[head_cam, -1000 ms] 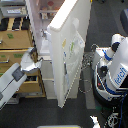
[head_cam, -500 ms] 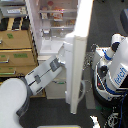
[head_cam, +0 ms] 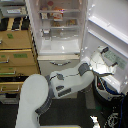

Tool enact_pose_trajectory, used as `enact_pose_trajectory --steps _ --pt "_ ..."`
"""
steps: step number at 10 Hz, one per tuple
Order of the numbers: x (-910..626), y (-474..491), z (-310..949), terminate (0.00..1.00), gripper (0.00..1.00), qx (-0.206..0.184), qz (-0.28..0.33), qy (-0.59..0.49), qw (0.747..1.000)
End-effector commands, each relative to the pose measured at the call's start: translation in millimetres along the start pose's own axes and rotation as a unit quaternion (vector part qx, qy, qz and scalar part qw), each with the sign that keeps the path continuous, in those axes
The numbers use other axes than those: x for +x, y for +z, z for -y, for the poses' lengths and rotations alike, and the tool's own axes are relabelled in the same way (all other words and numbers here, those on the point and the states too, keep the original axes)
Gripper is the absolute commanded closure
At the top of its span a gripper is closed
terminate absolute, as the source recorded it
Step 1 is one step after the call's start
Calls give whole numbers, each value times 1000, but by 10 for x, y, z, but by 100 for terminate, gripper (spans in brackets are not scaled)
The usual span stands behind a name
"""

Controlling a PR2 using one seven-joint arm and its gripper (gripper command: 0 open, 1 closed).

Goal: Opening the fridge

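Nearest the camera, the robot's pale grey arm (head_cam: 47,92) rises from the bottom edge and bends toward the exterior view's right, its darker panels showing along the forearm. At its end the gripper (head_cam: 102,56) sits against the inner side of the open door (head_cam: 107,30), at the door's lower shelf. The picture is too blurred there to tell whether the fingers are spread or closed, or whether they clasp anything.

Just below and to the right of the gripper lies part of a white-and-blue Fetch robot (head_cam: 107,87) with a dark base.

Farther back stands the fridge (head_cam: 60,30), in the upper middle of the view. Its large upper door is swung wide to the right, so the white shelved interior is exposed, with several small items on the shelves. Beneath the open compartment a lower drawer (head_cam: 59,63) with a silver bar handle is closed.

To the left of the fridge stands a tan wooden drawer cabinet (head_cam: 17,55), touching or just beside it.
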Motion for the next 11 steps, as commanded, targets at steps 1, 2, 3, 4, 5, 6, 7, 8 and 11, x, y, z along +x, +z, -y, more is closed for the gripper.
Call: enact_pose_trajectory --steps 1,2,3,4,5,6,7,8,11 --pt "-2295 765 1646 0 0 -17 89 -186 978" --pt "-2973 310 900 0 0 -33 89 -143 985" --pt "-3875 -188 46 0 0 -15 87 -53 995" --pt "-4223 -307 -144 0 0 -17 81 -22 996" --pt "-4534 -376 -286 0 0 -12 79 2 997" --pt "-4838 -384 -470 0 0 -20 89 45 995" --pt "-5027 -417 -554 0 0 -15 93 68 993" --pt "-5319 -500 -683 0 0 -17 94 97 991" --pt "-5884 -755 -832 0 0 -16 79 159 984"
